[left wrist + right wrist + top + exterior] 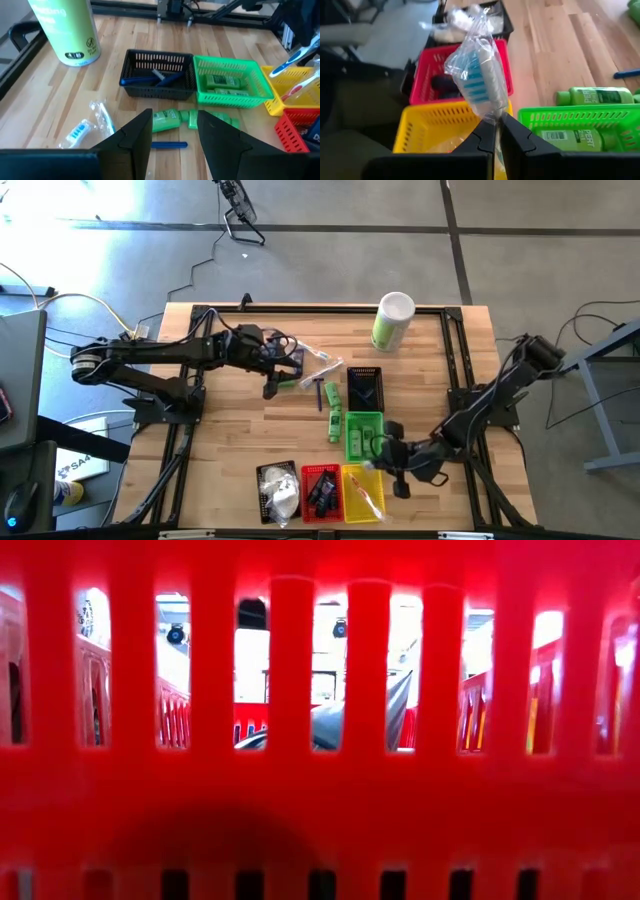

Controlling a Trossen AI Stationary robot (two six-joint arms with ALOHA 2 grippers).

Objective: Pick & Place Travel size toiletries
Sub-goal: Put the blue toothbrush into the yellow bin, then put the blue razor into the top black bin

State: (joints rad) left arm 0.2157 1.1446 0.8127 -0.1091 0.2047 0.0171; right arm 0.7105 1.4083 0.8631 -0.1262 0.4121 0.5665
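Note:
My right gripper [496, 134] is shut on a clear-wrapped toothbrush [479, 80] and hangs over the yellow basket [432, 131], near the table's near edge [385, 467]. My left gripper [175, 131] is open above the middle of the table [272, 378]. Just beyond its fingers, two small green bottles [167, 120] and a dark blue razor [169, 145] lie flat on the wood. Clear-wrapped sticks [95, 122] lie beside them. The low view shows only the red basket's wall [320, 790]. My right gripper pinches the clear wrapper's end [492, 116] between its two fingers. The toothbrush is lifted clear and sticks out past the fingertips, over the yellow and red baskets.
A black basket [364, 387] with blue razors and a green basket [362, 435] with bottles stand mid-table. Black [278, 492], red [320, 492] and yellow [362, 492] baskets line the near edge. The tall green-and-white canister [392, 320] stands at the far side.

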